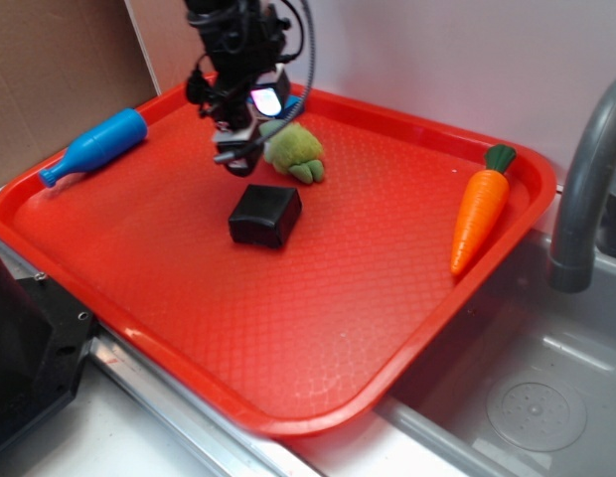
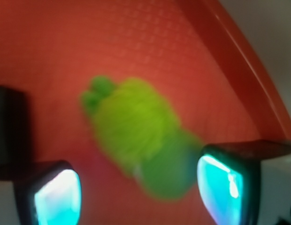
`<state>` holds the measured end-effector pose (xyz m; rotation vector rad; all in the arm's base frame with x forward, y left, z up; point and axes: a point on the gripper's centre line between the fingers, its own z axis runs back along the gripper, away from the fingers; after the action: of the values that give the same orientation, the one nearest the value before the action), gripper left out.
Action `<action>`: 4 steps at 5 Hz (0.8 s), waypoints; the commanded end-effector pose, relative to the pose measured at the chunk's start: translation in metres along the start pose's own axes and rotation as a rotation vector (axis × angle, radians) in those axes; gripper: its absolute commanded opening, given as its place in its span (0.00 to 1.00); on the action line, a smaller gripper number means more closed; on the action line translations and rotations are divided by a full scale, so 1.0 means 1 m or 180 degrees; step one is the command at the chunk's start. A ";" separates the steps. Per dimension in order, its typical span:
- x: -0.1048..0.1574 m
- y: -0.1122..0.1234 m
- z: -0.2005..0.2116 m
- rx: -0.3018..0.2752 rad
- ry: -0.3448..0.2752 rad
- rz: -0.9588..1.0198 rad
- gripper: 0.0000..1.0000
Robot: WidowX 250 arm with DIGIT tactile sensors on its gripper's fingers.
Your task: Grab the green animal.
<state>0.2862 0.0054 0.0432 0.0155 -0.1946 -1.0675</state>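
The fuzzy yellow-green plush animal (image 2: 136, 136) lies blurred on the red plastic tray (image 1: 318, 298), between the black gripper's (image 1: 250, 127) jaws, which stand wide apart, holding nothing. A black block (image 1: 265, 215) sits just beside it; an orange carrot (image 1: 479, 211) lies well apart.

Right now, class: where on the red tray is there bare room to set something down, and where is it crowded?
Free: the tray's broad near half, between black block and carrot. Crowded: the far corner, where end effector, green animal and block cluster.
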 end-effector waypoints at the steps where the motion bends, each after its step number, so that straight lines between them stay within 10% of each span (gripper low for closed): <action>1: 0.015 -0.009 -0.008 0.0126 -0.0052 0.0069 1.00; 2: -0.002 -0.012 -0.012 0.0136 -0.0005 0.0348 0.00; 4: -0.025 -0.015 0.006 0.0242 0.0149 0.0880 0.00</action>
<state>0.2563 0.0361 0.0349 0.0446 -0.1438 -0.7876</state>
